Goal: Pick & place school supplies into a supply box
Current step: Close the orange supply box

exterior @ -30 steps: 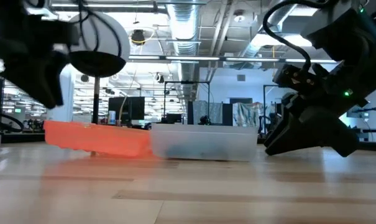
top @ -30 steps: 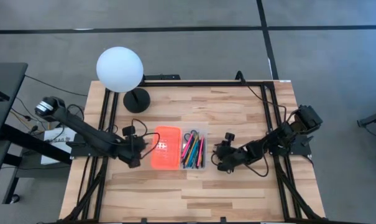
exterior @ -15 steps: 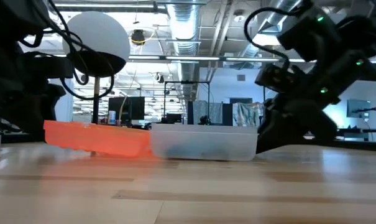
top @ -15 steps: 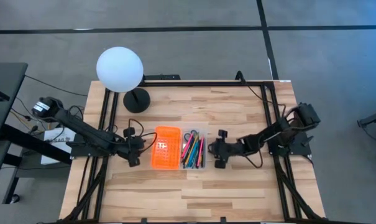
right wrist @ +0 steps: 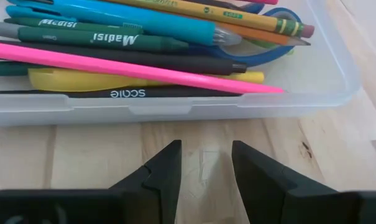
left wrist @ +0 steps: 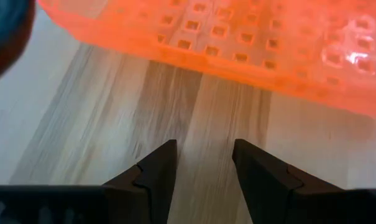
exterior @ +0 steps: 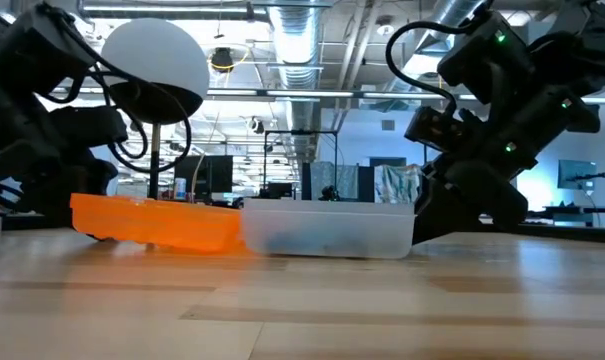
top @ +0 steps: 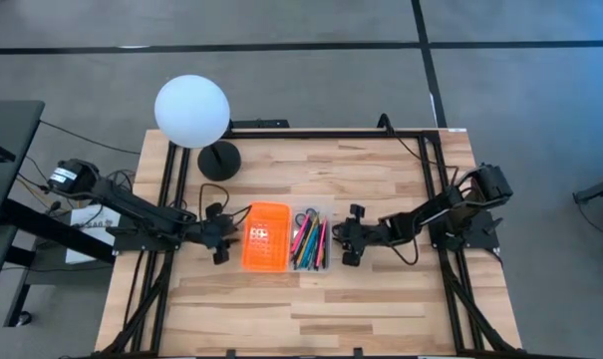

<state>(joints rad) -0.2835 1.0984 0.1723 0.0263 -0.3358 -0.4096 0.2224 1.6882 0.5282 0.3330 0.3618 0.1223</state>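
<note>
High view: the clear box [top: 312,239] lies at mid-table, packed with pens [top: 308,240], and its orange lid [top: 265,236] lies flat, touching the box on the side toward the left arm. The left gripper [top: 219,242] sits low just beyond the lid's far edge from the box. The right gripper [top: 347,242] sits just beside the box on the opposite side. A globe lamp [top: 192,112] stands well apart from the box, at the table's far edge.

Low view: the lid [exterior: 154,222] meets the box [exterior: 328,229]; dark arms flank both.

Left wrist view: the left gripper [left wrist: 204,163] is spread and empty, its fingers [left wrist: 158,169] over bare wood near the lid [left wrist: 237,37].

Right wrist view: the right gripper [right wrist: 205,163] is likewise spread and empty, just short of the box [right wrist: 175,107]. Inside lie a pink pencil [right wrist: 132,70], green pens [right wrist: 113,40], a blue pen [right wrist: 125,18] and scissors [right wrist: 268,53].
</note>
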